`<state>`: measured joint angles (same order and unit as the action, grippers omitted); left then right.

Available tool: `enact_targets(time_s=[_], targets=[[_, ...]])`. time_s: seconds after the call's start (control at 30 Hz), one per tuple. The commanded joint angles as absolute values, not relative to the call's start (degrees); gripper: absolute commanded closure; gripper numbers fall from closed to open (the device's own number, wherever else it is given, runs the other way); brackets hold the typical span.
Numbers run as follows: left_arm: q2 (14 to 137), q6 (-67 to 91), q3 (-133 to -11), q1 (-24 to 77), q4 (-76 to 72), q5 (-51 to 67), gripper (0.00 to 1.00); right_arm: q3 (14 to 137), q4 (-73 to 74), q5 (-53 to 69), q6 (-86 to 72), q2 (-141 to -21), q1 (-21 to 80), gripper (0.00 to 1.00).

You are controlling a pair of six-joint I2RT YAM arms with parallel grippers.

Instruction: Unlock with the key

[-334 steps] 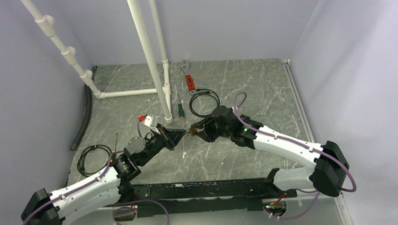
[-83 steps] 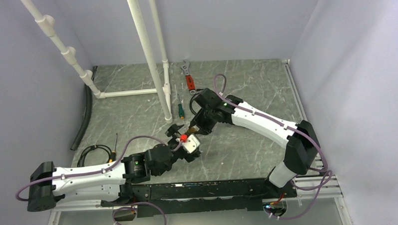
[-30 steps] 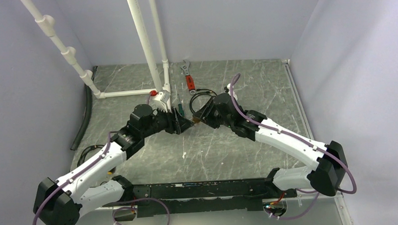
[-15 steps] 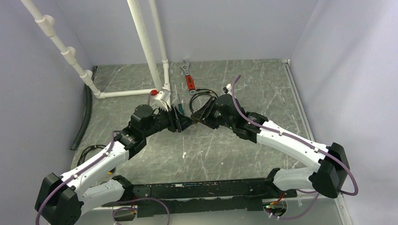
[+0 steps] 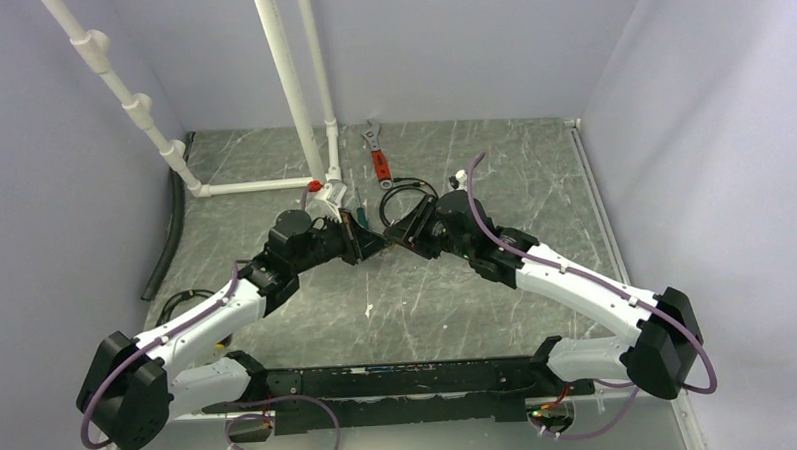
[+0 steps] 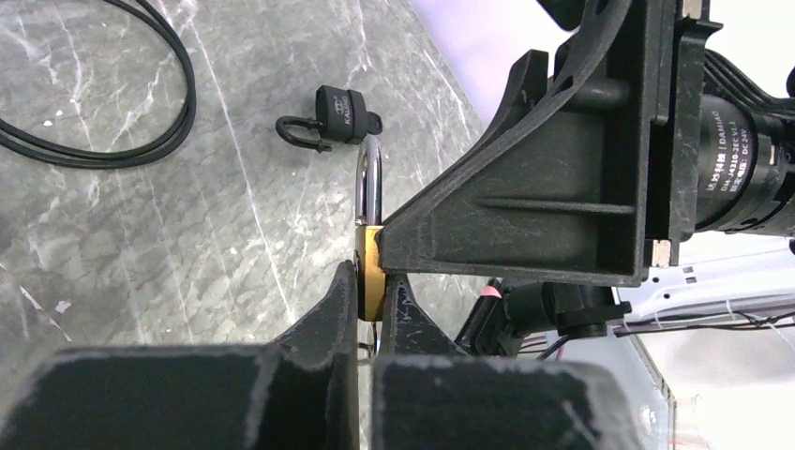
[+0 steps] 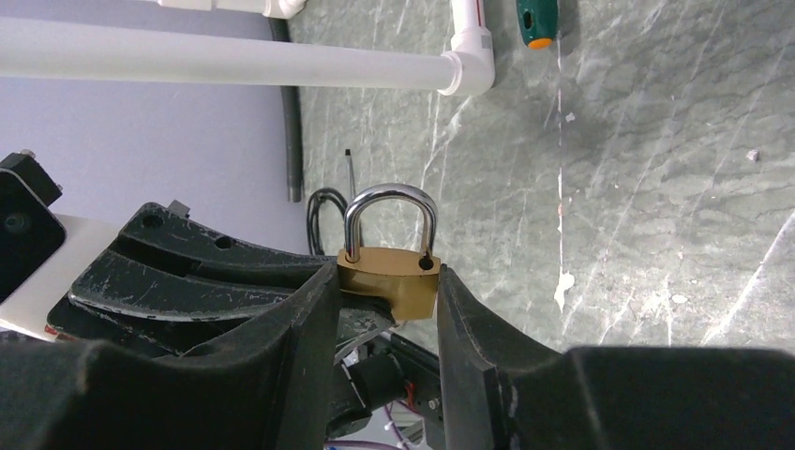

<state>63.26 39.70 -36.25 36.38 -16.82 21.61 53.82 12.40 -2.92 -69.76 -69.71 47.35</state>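
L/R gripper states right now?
Left gripper: closed on the key at the lower edge of the brass padlock.
Right gripper: closed, holding the brass padlock by its body.

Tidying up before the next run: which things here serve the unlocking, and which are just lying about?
In use: brass padlock, gripped by right gripper; key, gripped by left gripper.
Lying about: black padlock, green-handled screwdriver, red-handled wrench, white pipes.

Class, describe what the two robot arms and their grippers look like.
The left arm and right arm have white links, black joints and a looping purple cable. The left gripper and right gripper are matte black, with two ribbed wedge-shaped fingers each.
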Motion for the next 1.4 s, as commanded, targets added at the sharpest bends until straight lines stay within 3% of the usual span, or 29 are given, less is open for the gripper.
enact_targets(time_s=[0.0,0.1,0.13,0.17,0.23,0.3,0.37,0.73,1.03,1.37], targets=[[62.2,39.4,-35.5,36.1,-19.3,20.0,1.00,54.0,6.7,0.9,-70.1,-67.1,48.2,1.00],[60.8,39.0,-34.8,36.1,-19.5,20.3,1.00,53.4,6.5,0.2,-68.4,-66.2,48.2,1.00],[60.4,38.9,-34.6,36.1,-19.3,20.4,1.00,53.4,6.6,0.4,-67.5,-65.8,48.0,0.95],[60.0,38.7,-34.5,36.1,-19.1,20.4,1.00,53.5,6.7,0.7,-66.4,-65.6,47.9,0.88],[59.4,38.2,-34.4,36.1,-18.2,20.5,1.00,54.0,7.3,0.6,-64.3,-65.1,47.8,0.63],[59.0,37.6,-34.1,36.1,-17.6,20.4,1.00,54.1,8.1,-0.5,-63.0,-64.3,47.8,0.28],[59.0,37.1,-33.8,36.1,-17.6,20.6,1.00,54.4,9.8,-2.6,-63.5,-63.9,47.7,0.24],[60.2,36.2,-32.2,36.1,-21.4,24.0,1.00,59.7,20.4,-10.2,-67.9,-67.5,47.9,0.35],[59.5,35.8,-31.7,36.2,-21.5,25.3,1.00,61.2,20.3,-8.4,-70.2,-73.4,47.8,0.45],[60.3,36.7,-31.6,36.4,-23.3,26.8,1.00,62.8,17.4,-6.9,-70.5,-77.0,47.8,0.73]])
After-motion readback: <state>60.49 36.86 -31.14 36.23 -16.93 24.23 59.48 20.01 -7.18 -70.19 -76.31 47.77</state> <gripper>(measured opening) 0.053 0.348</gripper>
